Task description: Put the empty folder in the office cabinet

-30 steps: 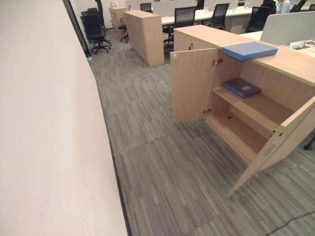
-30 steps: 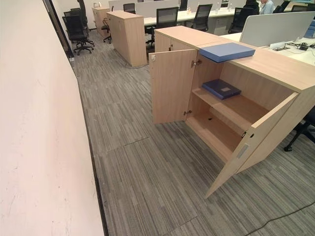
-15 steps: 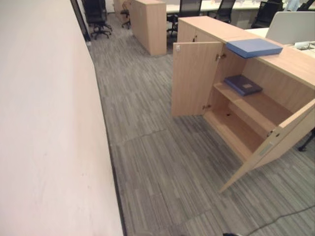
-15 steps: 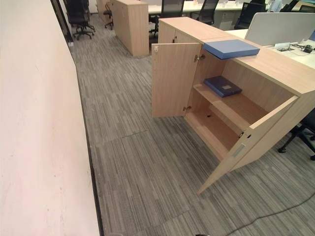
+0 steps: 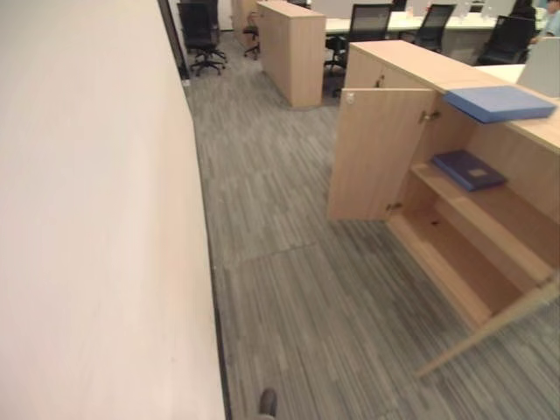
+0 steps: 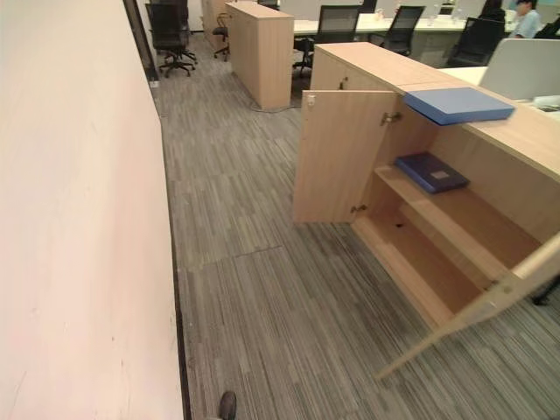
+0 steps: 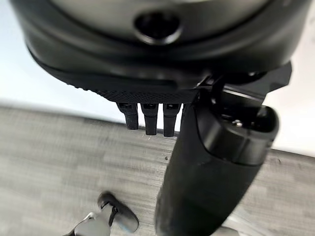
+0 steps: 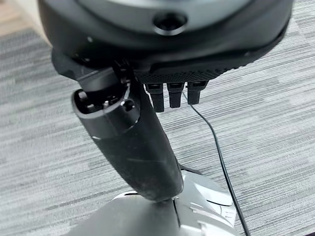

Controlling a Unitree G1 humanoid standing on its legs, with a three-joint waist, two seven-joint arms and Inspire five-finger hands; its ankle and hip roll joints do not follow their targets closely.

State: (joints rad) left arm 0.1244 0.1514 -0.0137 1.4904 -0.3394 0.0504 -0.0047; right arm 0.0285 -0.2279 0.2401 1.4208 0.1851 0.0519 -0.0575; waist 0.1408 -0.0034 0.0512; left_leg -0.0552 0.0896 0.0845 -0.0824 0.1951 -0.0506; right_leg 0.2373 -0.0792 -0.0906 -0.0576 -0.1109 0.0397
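Observation:
A light blue folder [image 5: 500, 102] lies flat on top of the wooden office cabinet [image 6: 420, 262], at the right of the scene. Both cabinet doors stand open. On the upper shelf inside rests a dark blue folder [image 6: 431, 171]; the lower shelf is bare. My left hand [image 7: 216, 162] hangs over the grey carpet with straight fingers and nothing in it. My right hand [image 8: 133, 147] also hangs above the carpet, fingers straight and empty. My left hand is well away from the cabinet; my right hand is close to its open right door.
A long pale wall [image 5: 87, 219] runs along the left. The cabinet's left door [image 5: 376, 153] and right door [image 6: 490, 302] jut out over the carpet. Farther back stand another wooden cabinet [image 5: 293, 48], black office chairs [image 5: 199, 35] and desks, with a person [image 6: 528, 17] seated.
The whole picture has shifted, so the camera has moved: the cabinet now sits further right and partly past the frame edge. The folders and doors have not moved.

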